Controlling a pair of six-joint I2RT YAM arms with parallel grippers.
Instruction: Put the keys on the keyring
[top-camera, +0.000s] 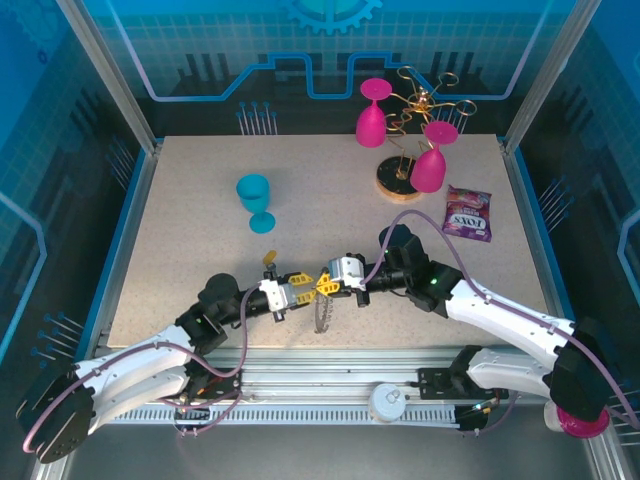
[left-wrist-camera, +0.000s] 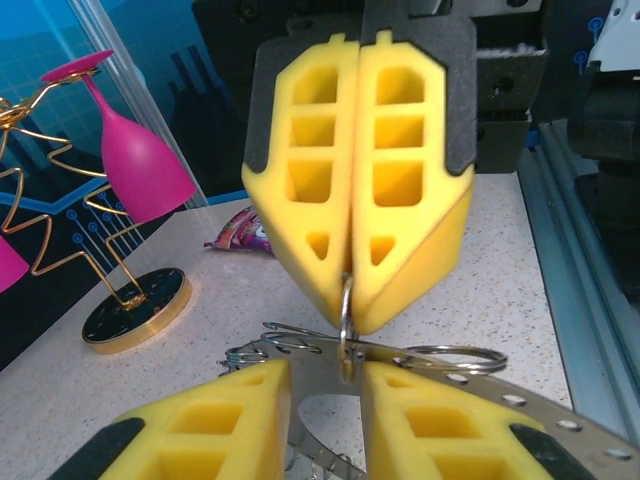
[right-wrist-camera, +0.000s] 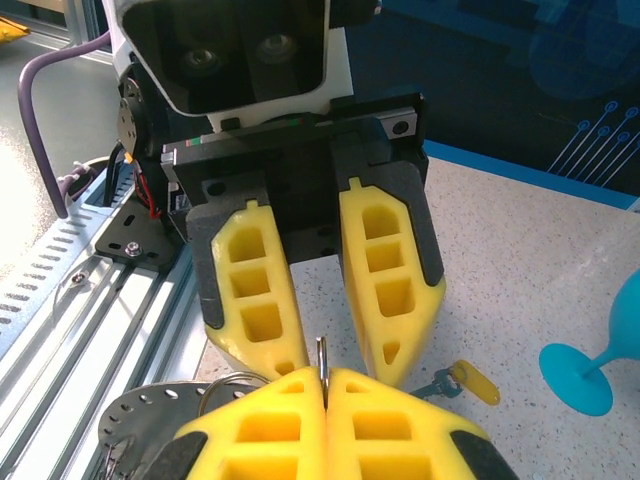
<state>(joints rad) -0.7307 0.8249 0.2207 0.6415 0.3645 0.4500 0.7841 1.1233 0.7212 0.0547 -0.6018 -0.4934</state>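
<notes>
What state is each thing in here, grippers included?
right gripper: shut on a wire loop of the keyring
left gripper: open, jaws either side of that loop
yellow key: loose on the table, not threaded
blue goblet: upright
pink goblets: hanging inverted on the gold wire stand

Above the front rail (top-camera: 330, 378), the left arm (top-camera: 130, 372) and right arm (top-camera: 505, 318) had white shells, black joints and looping purple cables (right-wrist-camera: 28, 100); yellow cut-out fingers (right-wrist-camera: 380, 260) sat on black backing.
</notes>
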